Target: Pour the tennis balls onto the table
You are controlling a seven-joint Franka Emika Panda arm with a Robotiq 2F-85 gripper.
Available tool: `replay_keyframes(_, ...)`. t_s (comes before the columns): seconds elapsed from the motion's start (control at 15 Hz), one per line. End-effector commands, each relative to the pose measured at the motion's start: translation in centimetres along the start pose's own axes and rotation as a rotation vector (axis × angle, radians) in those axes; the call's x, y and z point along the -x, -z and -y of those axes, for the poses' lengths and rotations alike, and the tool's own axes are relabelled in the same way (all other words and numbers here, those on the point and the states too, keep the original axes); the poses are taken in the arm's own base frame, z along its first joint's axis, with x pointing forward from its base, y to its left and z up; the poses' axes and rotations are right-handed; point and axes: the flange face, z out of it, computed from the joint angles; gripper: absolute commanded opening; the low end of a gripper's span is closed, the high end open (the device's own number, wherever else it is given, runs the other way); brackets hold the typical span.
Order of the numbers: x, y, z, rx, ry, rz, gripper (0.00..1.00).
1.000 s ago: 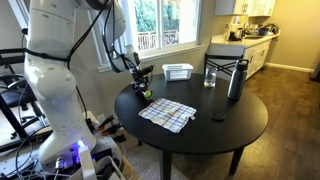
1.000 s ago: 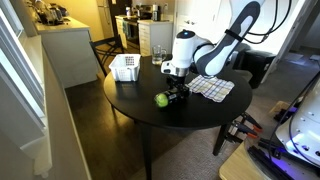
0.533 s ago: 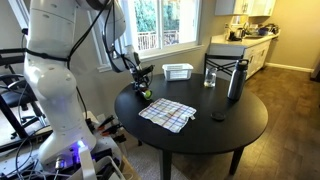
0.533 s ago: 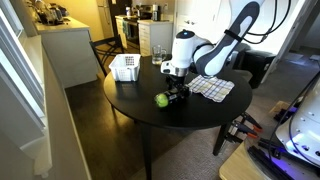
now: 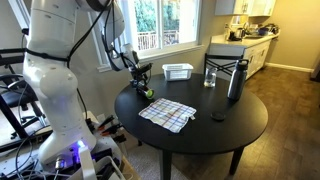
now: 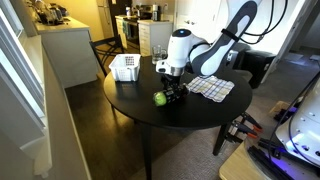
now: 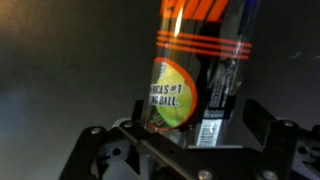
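- Table (image 6: 195,116): round, rimless; anything rolling could drop off.
- Can (image 7: 200,70) seems to lie on its side under me; a nudge could roll it.
- Tennis ball (image 6: 160,98) sits inside it, near the edge.
- My end effector (image 6: 172,76) hangs wide open, gripping nothing.

Top of the can (image 7: 200,70) past the wrist view's upper edge; jaws' closure indiscernible
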Motion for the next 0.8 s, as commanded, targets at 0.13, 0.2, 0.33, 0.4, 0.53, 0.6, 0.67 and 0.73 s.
replay_keyframes(0.13, -2.7, -0.3, -0.4, 0.005, 0.016, -0.033, 1.0)
replay_keyframes(0.2, -2.9, -0.4, -0.4, 0.013, 0.028, -0.037, 0.75)
replay_keyframes(0.33, -3.2, -0.4, -0.4, 0.018, 0.035, -0.042, 0.67)
replay_keyframes(0.4, -3.2, -0.3, -0.5, 0.021, 0.033, -0.043, 0.6)
replay_keyframes(0.53, -3.1, 0.0, -0.8, 0.032, 0.031, -0.047, 0.49)
replay_keyframes(0.6, -3.1, 0.2, -0.9, 0.038, 0.029, -0.048, 0.43)
replay_keyframes(0.67, -3.1, 0.5, -1.0, 0.049, 0.024, -0.053, 0.41)
replay_keyframes(0.73, -3.0, 0.8, -1.1, 0.059, 0.016, -0.063, 0.41)
